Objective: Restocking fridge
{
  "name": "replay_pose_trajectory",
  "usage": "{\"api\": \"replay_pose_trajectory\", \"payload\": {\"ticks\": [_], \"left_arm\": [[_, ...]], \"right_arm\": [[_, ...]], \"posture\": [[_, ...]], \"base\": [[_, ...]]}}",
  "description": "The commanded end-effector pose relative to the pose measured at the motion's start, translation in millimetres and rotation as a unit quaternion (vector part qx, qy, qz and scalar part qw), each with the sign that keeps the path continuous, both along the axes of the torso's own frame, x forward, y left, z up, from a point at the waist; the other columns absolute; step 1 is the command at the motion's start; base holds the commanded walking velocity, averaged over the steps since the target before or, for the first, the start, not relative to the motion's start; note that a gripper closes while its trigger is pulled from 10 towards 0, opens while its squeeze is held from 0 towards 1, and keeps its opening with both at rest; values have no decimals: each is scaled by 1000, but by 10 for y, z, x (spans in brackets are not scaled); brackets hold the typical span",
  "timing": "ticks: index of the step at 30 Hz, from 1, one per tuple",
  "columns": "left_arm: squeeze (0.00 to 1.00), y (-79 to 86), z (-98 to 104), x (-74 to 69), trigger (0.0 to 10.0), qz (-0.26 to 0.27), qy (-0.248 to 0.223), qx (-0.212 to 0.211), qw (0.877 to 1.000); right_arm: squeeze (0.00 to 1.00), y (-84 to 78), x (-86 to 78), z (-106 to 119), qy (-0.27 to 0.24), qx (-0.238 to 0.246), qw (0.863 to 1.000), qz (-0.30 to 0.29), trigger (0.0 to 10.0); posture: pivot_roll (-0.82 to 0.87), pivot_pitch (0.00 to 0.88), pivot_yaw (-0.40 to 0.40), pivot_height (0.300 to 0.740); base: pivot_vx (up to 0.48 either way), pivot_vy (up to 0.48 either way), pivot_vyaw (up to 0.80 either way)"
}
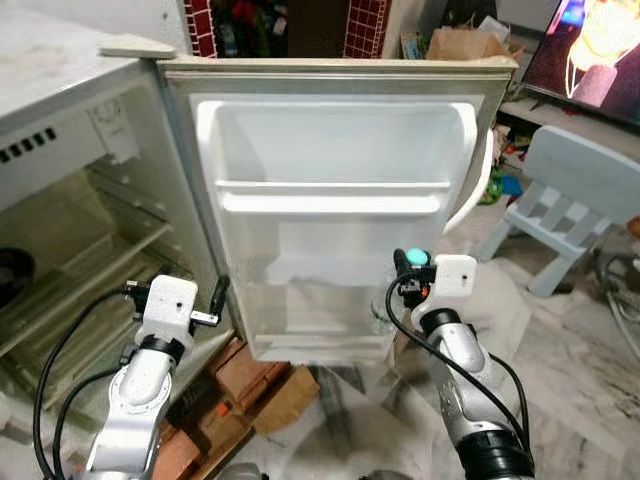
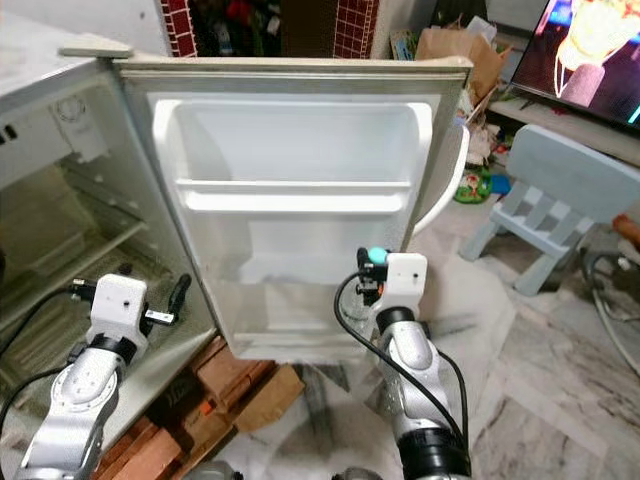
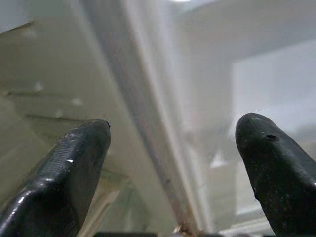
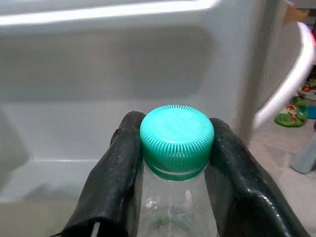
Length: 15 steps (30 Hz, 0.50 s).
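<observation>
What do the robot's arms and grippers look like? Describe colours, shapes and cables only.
Both arms are silver, jointed metal segments, each ending in a white boxy wrist housing. Black cables loop loosely from each housing down along the arm. The left gripper and right gripper each have two long black fingers with rounded tips, a glossy, slightly scuffed surface and faint ribbing.

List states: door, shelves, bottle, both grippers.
Fridge door: open, swung wide.
Door shelves: empty.
Bottle: capped, upright, held at the neck.
Right gripper: shut on bottle, in front of the door.
Left gripper: open, empty, by the door's hinge edge.
</observation>
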<state>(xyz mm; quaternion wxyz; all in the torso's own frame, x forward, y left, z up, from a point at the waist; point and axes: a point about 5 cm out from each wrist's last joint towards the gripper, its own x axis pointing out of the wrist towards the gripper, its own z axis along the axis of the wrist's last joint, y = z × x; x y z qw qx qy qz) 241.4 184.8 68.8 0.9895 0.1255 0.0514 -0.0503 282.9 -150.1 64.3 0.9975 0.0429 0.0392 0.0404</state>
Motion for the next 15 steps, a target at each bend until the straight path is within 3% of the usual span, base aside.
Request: {"api": "replay_pose_trajectory", "payload": {"ticks": [1, 15], "left_arm": [[0, -33, 4, -8, 10000, 2, 1, 0, 1000], [0, 73, -218, -265, 10000, 60, 57, -16, 996]], "right_arm": [[0, -119, 13, 34, -5, -7, 1000, -17, 10000], [0, -37, 17, 12, 5, 9, 1000, 18, 10000]], "posture": [[109, 0, -29, 740], [127, 0, -40, 740]], "base": [[0, 0, 0], [0, 0, 0]]}}
